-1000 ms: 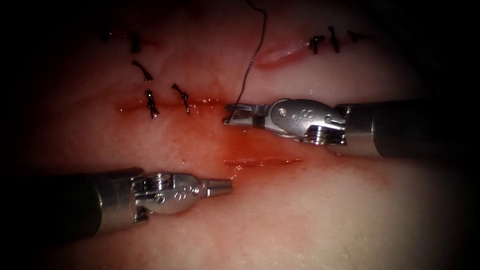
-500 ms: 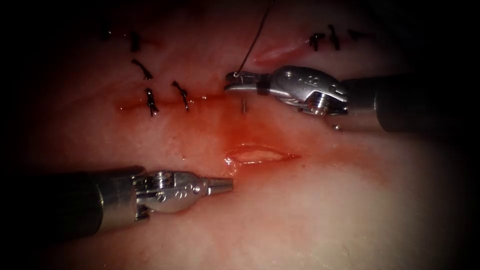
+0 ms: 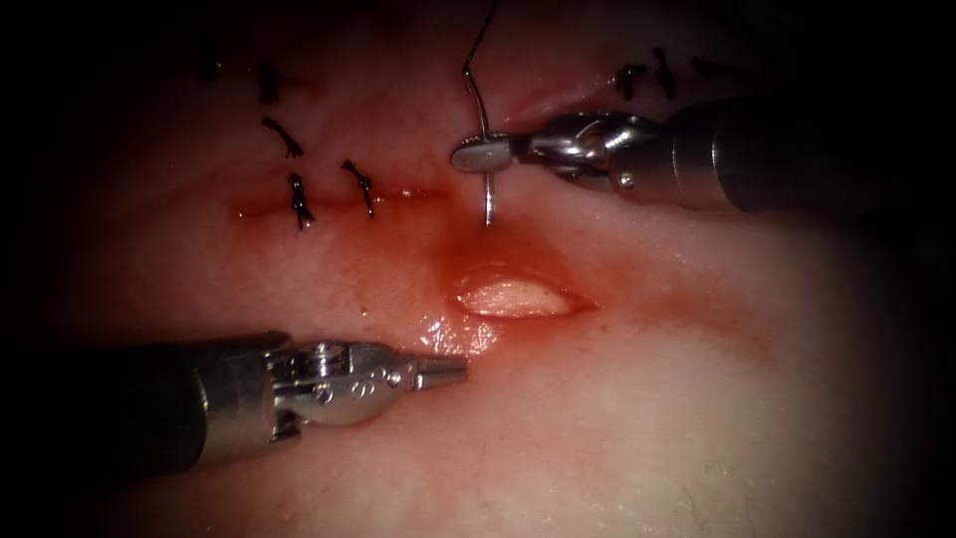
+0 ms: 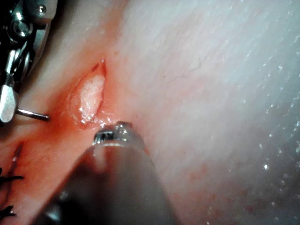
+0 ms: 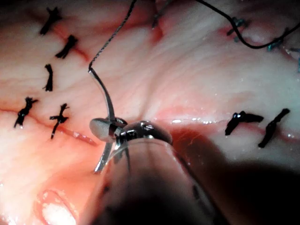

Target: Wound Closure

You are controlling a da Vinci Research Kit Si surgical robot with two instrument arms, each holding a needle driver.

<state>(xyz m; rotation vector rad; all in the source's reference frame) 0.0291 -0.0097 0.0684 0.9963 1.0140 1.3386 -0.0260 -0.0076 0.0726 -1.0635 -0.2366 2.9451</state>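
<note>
My right tool (image 3: 478, 154) is shut on the curved needle (image 3: 486, 194) near the middle of its curve. The needle stands upright, its point down in the tissue above the left end of an open cut (image 3: 518, 299). It is still in the tissue. Dark thread (image 3: 483, 30) runs up from the needle's tail. The right wrist view shows the same grip (image 5: 104, 129) on the needle (image 5: 105, 93) and its thread (image 5: 112, 37). My left tool (image 3: 453, 372) is shut on nothing, just below the cut's left end. Its tip (image 4: 112, 133) sits close to the cut (image 4: 91, 96).
Several tied black stitches (image 3: 299, 204) close a cut on the left, and more stitches (image 3: 647, 80) sit at the upper right beside a short pink cut (image 3: 558, 105). Red fluid (image 3: 458, 269) stains the tissue around the open cut.
My right tool has lifted away from the tissue toward the picture's top and rolled its wrist, so the needle now shows upright. The lower cut gapes wider. My left tool has stayed put.
</note>
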